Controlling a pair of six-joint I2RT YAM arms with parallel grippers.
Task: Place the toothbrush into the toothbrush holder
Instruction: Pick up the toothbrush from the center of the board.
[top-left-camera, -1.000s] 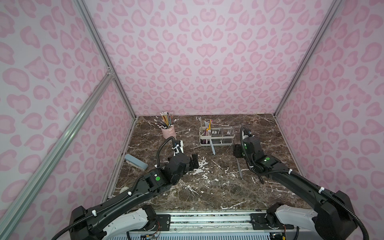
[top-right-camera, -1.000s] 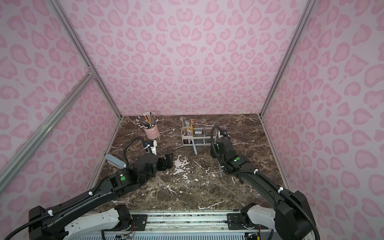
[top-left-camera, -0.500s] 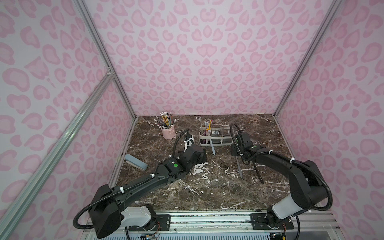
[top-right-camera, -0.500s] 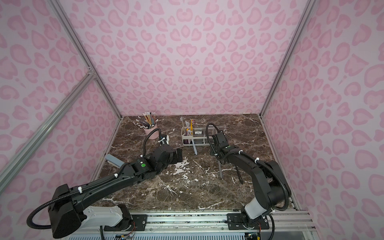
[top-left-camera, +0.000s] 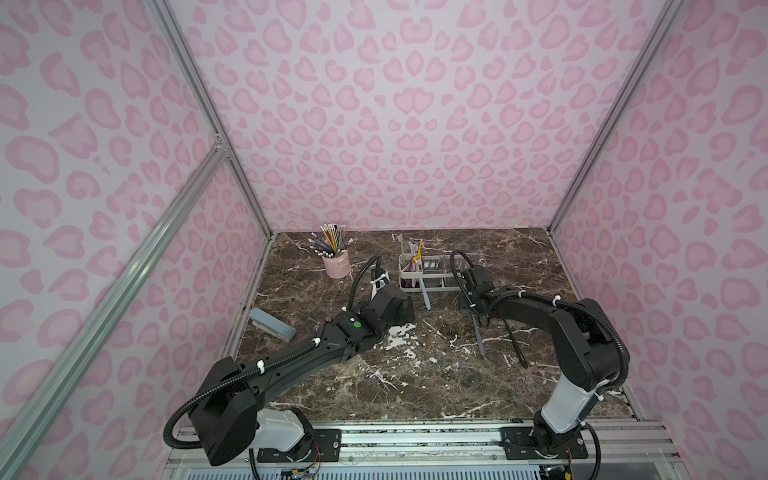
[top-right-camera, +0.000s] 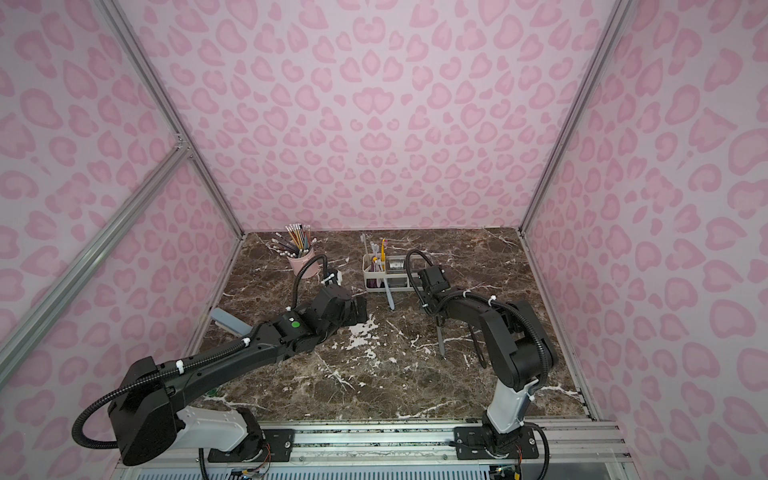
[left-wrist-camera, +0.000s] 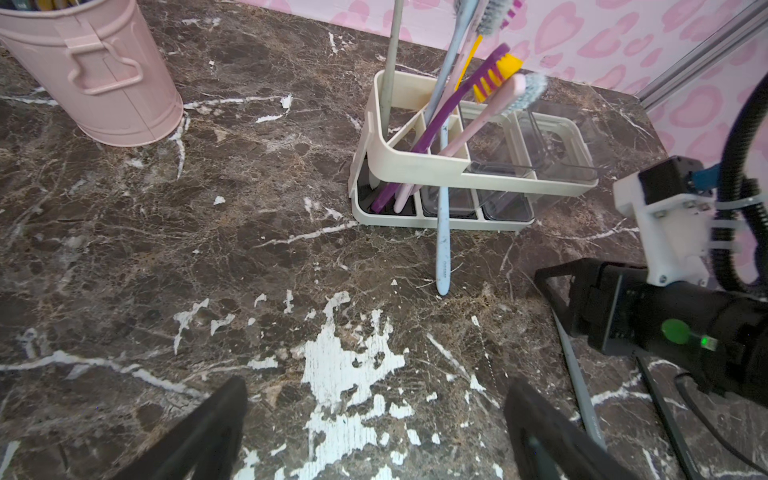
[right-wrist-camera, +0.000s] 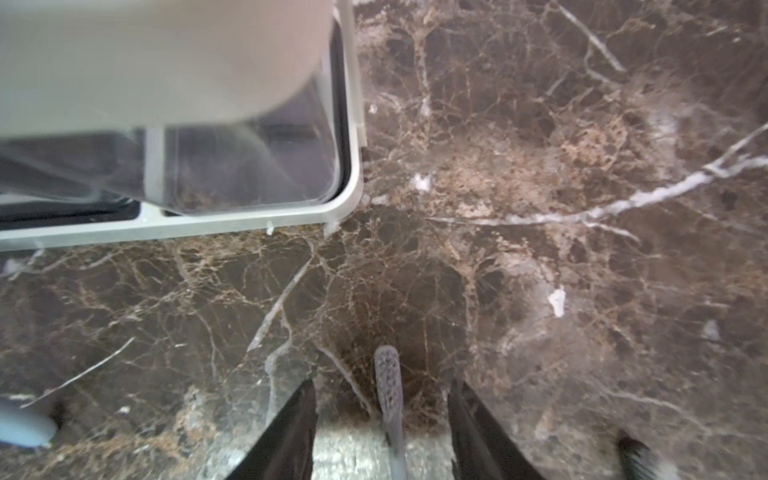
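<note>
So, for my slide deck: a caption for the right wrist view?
Right hand open astride a grey toothbrush lying near the toothbrush holder.

Right wrist view: the toothbrush holder (right-wrist-camera: 249, 222) is close and blurred, its upper part cut by the frame. The grey toothbrush (right-wrist-camera: 388, 374) shows only its head, with the handle running off the edge between the right gripper (right-wrist-camera: 383, 384) fingers, which are cropped too, and a dark-bristled brush (right-wrist-camera: 636, 455) is just a tip in the corner. In both top views the right gripper's fingertips and the grey toothbrush's head are hidden under the wrist body, so contact can't be told. Left wrist view crops the pink cup (left-wrist-camera: 95, 70) above its handle, the tops of some brushes standing in the holder, and most of the left gripper (left-wrist-camera: 376, 386) fingers.
</note>
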